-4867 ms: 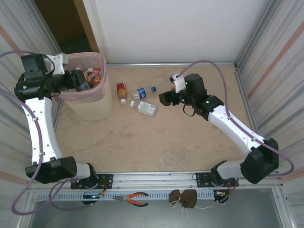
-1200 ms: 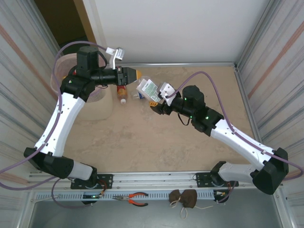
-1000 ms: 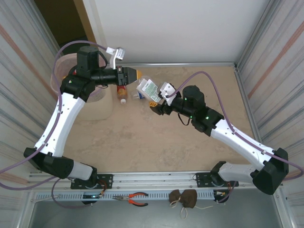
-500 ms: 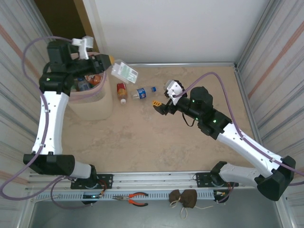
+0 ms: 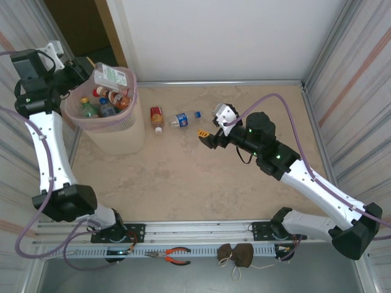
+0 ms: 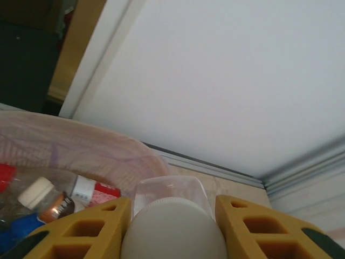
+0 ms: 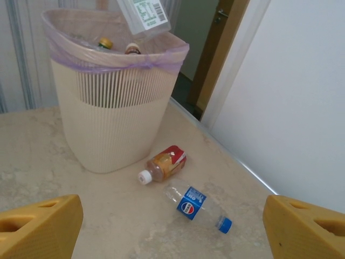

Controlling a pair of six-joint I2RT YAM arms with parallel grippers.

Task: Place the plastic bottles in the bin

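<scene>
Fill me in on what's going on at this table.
Two robot arms are clearing plastic bottles into the bin. The left gripper holds a clear bottle by its capped end above the bin's opening, not yet released. Several other bottles already lie inside. The right gripper hangs open over the table, near a red-labelled bottle and a blue-labelled bottle, both lying on their sides beside the bin.

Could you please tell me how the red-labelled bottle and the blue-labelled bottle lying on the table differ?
The red-labelled bottle is short and stubby, amber-bodied, with a white cap; the blue-labelled bottle is slimmer, longer and clear, with a blue cap. The red-labelled bottle lies nearer the bin; the blue-labelled bottle lies farther from it. Both lie on their sides on the table.
</scene>
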